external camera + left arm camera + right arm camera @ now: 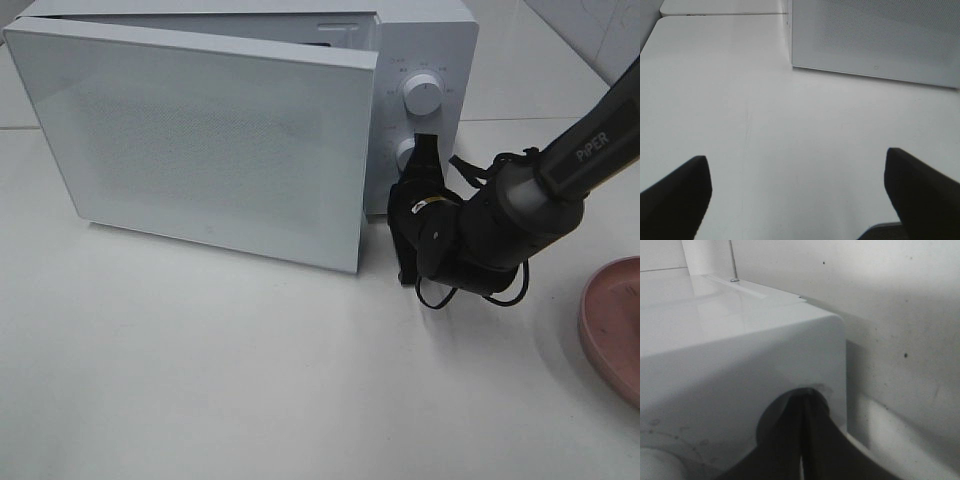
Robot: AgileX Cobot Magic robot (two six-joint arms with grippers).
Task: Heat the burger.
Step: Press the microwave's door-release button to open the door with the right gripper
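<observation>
Exterior high, "PiPER" arm (585, 155), right gripper (427, 150) closed at lower microwave knob (404, 153), left gripper (796, 156) spread, empty

A white microwave (425, 40) stands at the back of a white table (200, 390), its door (200, 140) swung open toward the front. Its control panel carries round knobs (the upper knob (421, 97) shows fully). A pink plate (615, 320) lies far right.

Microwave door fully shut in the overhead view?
No, the microwave door stands swung out, its free edge forward of the control panel.
</observation>
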